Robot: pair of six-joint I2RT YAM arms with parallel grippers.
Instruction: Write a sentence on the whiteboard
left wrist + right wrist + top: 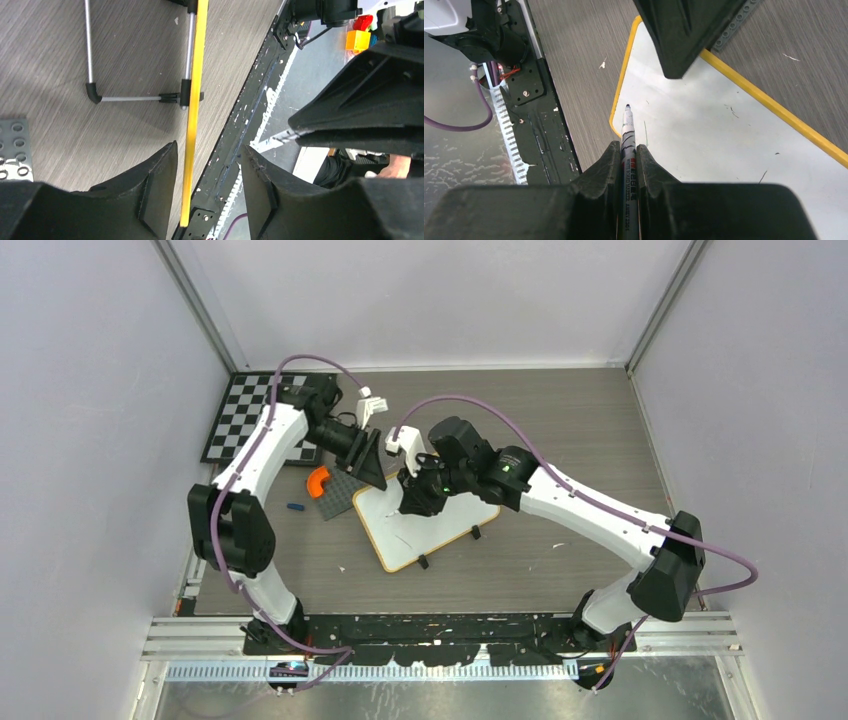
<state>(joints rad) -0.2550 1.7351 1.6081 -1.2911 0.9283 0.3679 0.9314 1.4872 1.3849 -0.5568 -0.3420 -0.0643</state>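
The whiteboard (432, 530), white with a thin orange frame, stands propped up mid-table, turned at an angle. No blue sentence shows on it, only faint dark stray marks. My right gripper (414, 502) is over the board's far left part, shut on a white whiteboard marker (628, 131). The marker's dark tip is at the board surface (724, 135) near a rounded corner; I cannot tell if it touches. My left gripper (373, 476) is at the board's far left corner. Its jaws are open, with the board's yellow-orange frame edge (192, 100) between the fingers (209, 150), near the left one.
A black-and-white checkerboard (243, 420) lies at the back left. A grey studded plate (338, 498), an orange curved piece (317, 481) and a small blue piece (295, 507) lie left of the board. The black base rail (440, 628) runs along the near edge.
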